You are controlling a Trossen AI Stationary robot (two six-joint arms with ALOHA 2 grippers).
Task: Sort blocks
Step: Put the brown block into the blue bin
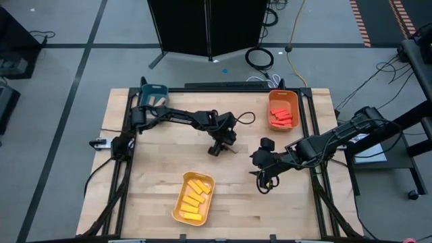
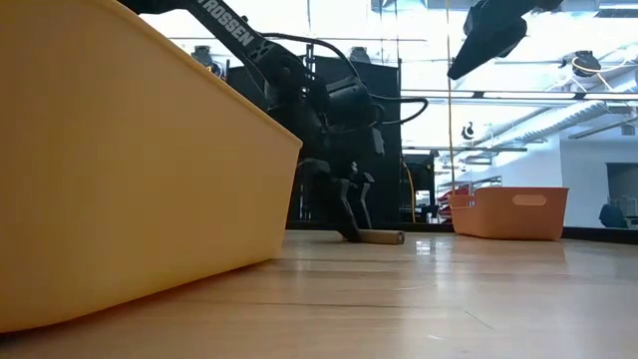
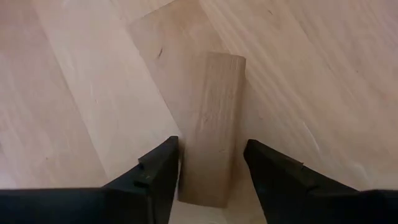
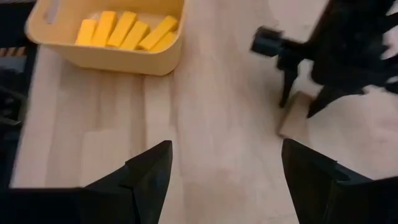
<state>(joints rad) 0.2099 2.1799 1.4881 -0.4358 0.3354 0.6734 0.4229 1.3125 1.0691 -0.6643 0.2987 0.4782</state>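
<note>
Low view: the yellow tray (image 2: 130, 160) sits right up against the lens, fills the left half, cut off at top and left, hiding much of the tabletop (image 2: 449, 299) behind it. Room beyond is bright w/ ceiling beams and dark equipment; nothing finer legible. High view: light wood tabletop on grey floor, cables and a black cabinet at the far side.

Teal tray (image 1: 152, 93) at far-left corner is partly covered by the left arm; contents can't be made out. Orange tray (image 1: 284, 110) at far right holds red blocks (image 1: 282, 117), count unclear. Yellow tray near front centre holds yellow blocks (image 1: 194, 200), approx. five, lying side by side.

Left end effector (image 1: 217, 146) is down at mid-tabletop, fingers (image 3: 158, 177) open and straddling a tan block (image 3: 211, 146) that lies flat on the wood; block's near end is in frame, contact w/ pads can't be told. Right end effector (image 1: 264, 182) is above the tabletop to the right of the tan block, fingers spread wide, empty.
</note>
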